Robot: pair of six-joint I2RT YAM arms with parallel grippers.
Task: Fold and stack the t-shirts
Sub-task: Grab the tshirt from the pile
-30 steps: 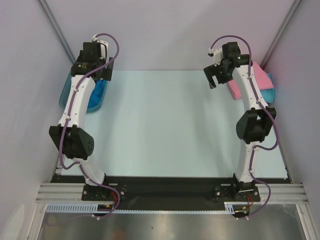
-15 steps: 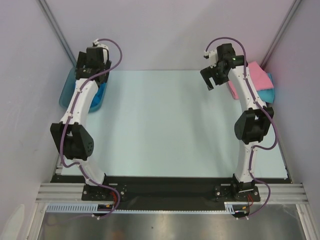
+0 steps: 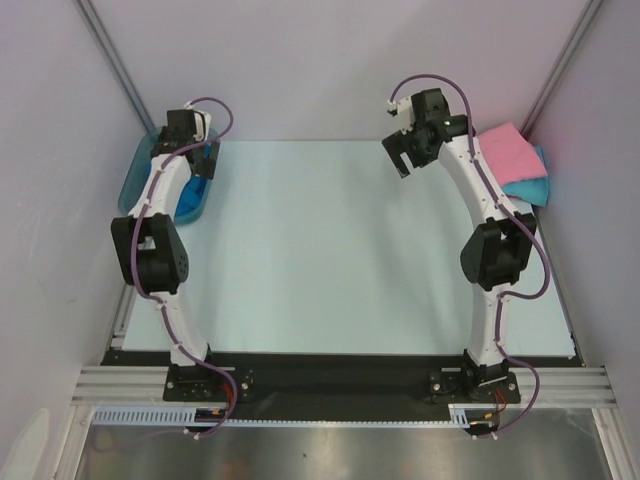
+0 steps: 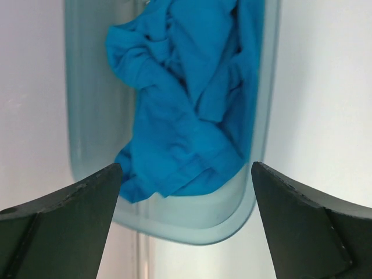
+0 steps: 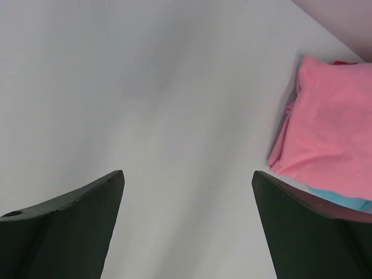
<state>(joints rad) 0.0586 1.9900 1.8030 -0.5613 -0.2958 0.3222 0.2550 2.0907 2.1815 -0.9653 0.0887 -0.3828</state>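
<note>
A crumpled deep blue t-shirt [image 4: 186, 110] lies in a translucent teal bin [image 4: 192, 224] at the table's far left; it also shows in the top view [image 3: 197, 190]. My left gripper [image 3: 185, 135] hangs open and empty above the bin's near end [image 4: 186, 192]. A folded pink t-shirt [image 3: 508, 152] lies on a folded turquoise t-shirt [image 3: 532, 188] at the far right. The pink shirt also shows in the right wrist view [image 5: 325, 133], with a turquoise edge [image 5: 343, 199] under it. My right gripper [image 3: 402, 150] is open and empty above bare table, left of the stack [image 5: 186, 192].
The teal bin [image 3: 135, 175] stands against the left wall. Pale walls close in the left, right and back sides. The pale table top [image 3: 330, 250] stretches between both arms.
My left gripper has moved down over the bin. My right gripper has moved left, away from the pink and turquoise stack, which now shows more fully.
</note>
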